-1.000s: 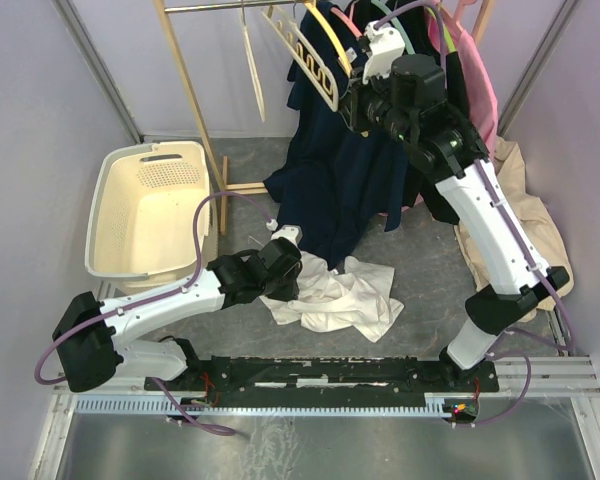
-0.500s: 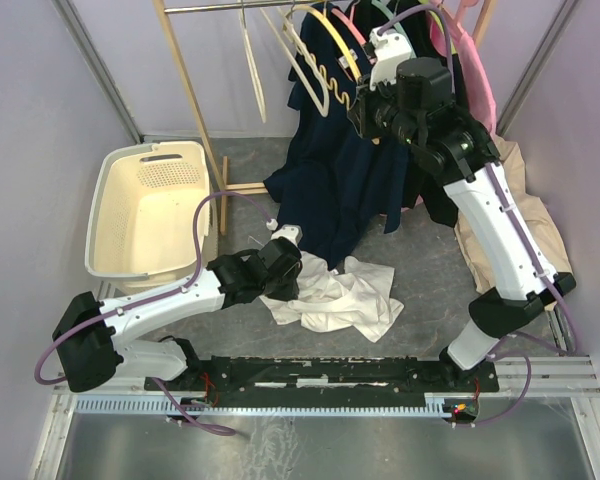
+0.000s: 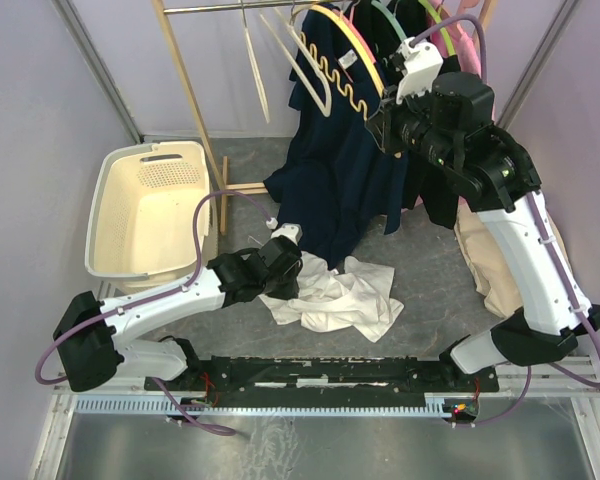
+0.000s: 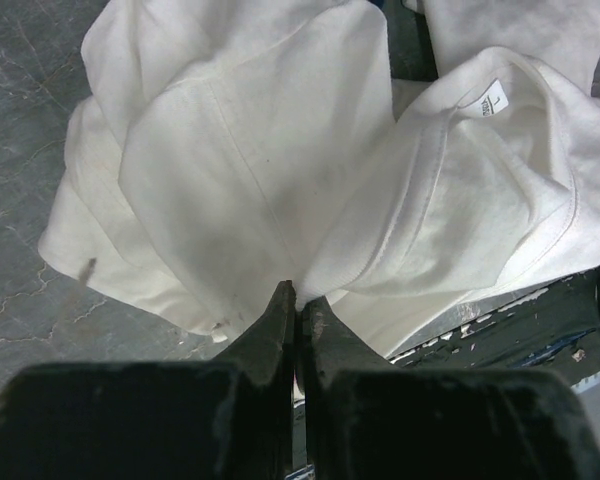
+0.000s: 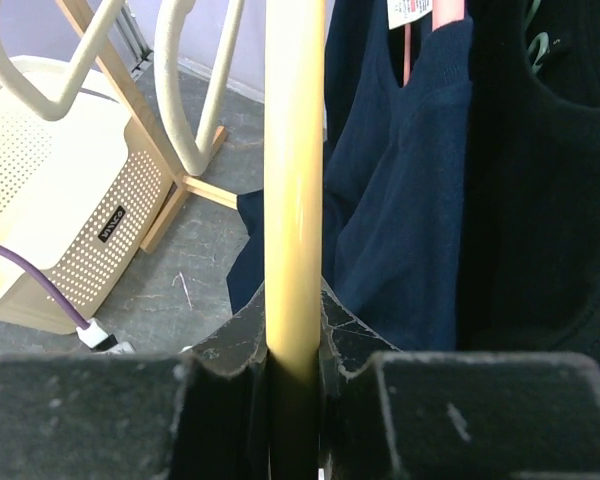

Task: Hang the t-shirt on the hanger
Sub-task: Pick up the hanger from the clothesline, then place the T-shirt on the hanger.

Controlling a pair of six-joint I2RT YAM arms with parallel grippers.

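A grey, stone-patterned desk [image 3: 420,290] fills the middle of the frame, closed in by pale walls, with a cream laundry basket [image 3: 145,215] at the left and a wooden clothes rack [image 3: 185,80] across the top. The t-shirt [image 3: 335,300] lies crumpled low in the centre, just below the hem of a hanging navy shirt [image 3: 330,180]. The left hand [image 3: 280,262] rests on the t-shirt's left edge. Its wrist view shows the fingers pressed together with a fold of the white cloth pinched between them, the collar label lying off to the upper right. That arm has not stirred over the last second. The right arm has: it has swung from the top centre toward the upper right. With it comes the hanger [image 3: 352,50], whose yellow curve now sweeps clear of the cream hangers [image 3: 305,65] that crowded it a moment ago. The right hand [image 3: 388,112] is clenched on the hanger's lower end, and the wrist view has the yellow bar running straight up out of the closed fingers. I cannot see whether the hook has left the rail. To my eye the hanger is being drawn off the rack. The two things remain well apart, so the hanger must come down to the shirt, or the shirt go up to it, before any dressing begins.
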